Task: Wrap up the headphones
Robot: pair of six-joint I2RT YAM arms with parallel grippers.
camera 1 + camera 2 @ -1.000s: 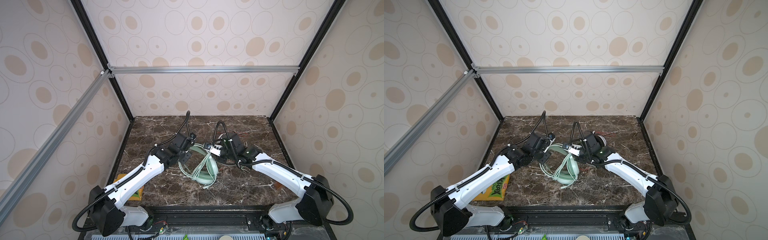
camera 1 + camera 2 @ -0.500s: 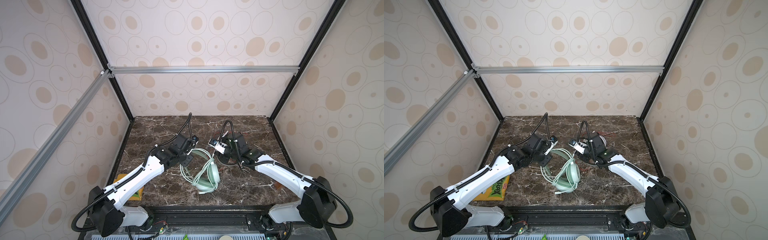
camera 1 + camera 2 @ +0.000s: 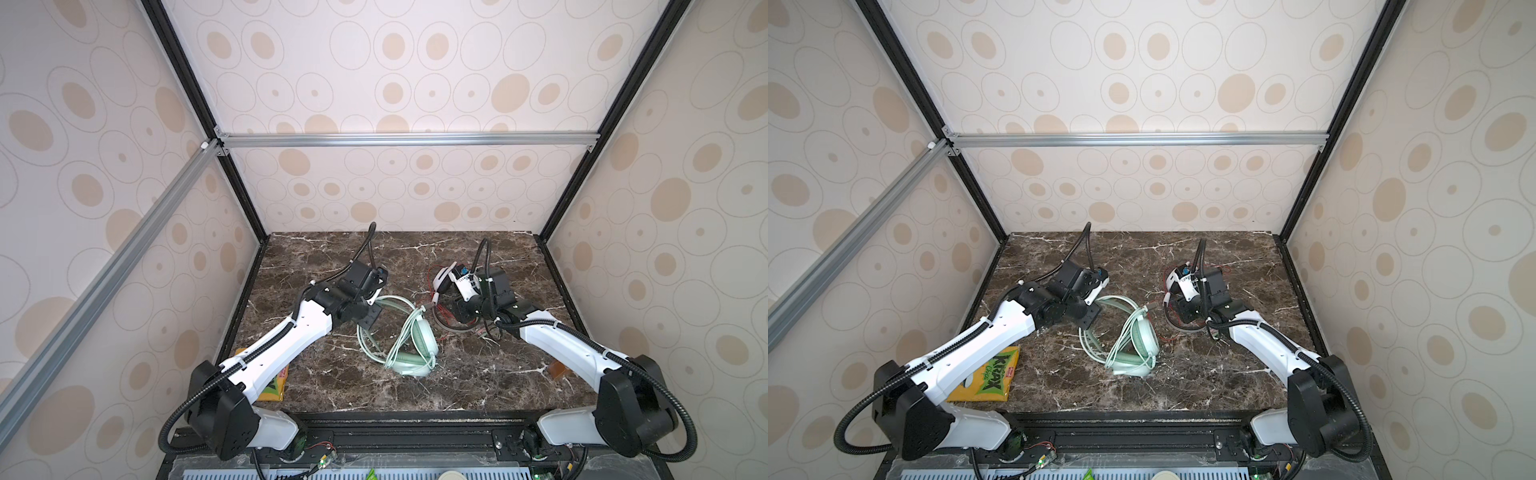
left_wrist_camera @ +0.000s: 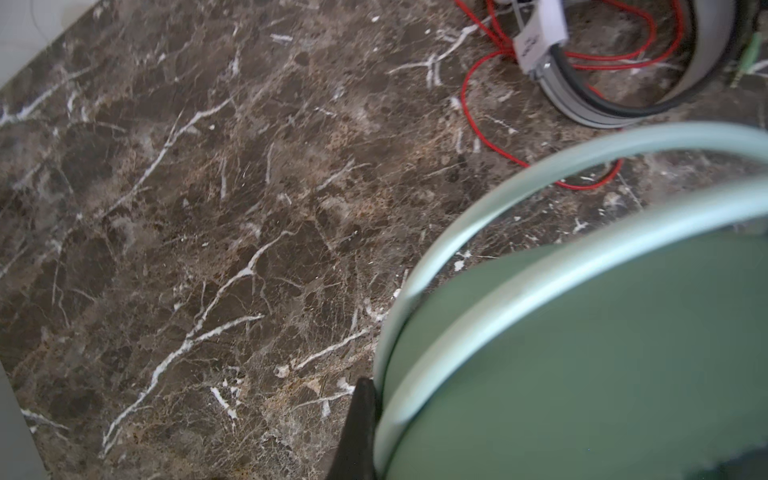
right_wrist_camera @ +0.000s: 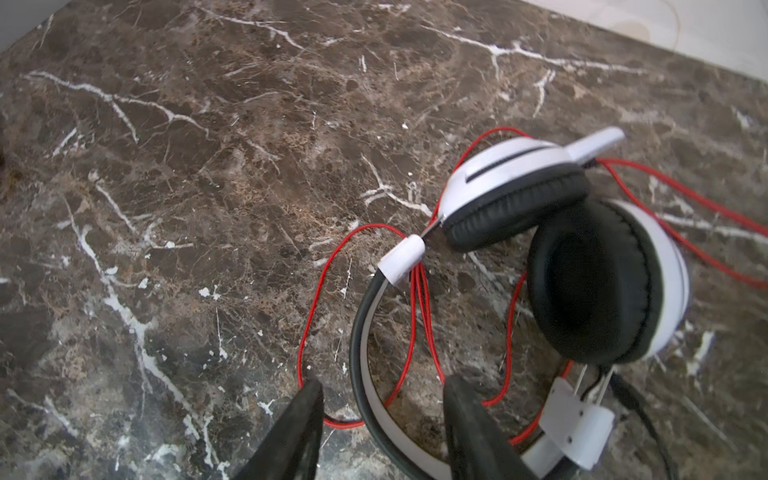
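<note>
Top views: mint green headphones (image 3: pixel 411 351) hang over the middle of the marble table (image 3: pixel 478 374), with the headband end at the left gripper (image 3: pixel 371 319). The white-and-black headphones (image 3: pixel 441 277) sit just to their right, under the right arm. 
Left wrist view: one dark finger (image 4: pixel 358 428) is against the mint headband, jaws closed on it. 
Right wrist view: right gripper (image 5: pixel 382 388) is parted, straddling the grey headband and the red cord (image 5: pixel 316 291).

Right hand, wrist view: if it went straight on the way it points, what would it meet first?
Probably the grey headband of the white-and-black headphones, with loops of red cord beside it: the open right hand straddles both. Depth is unclear; the marble tabletop may come first.
</note>
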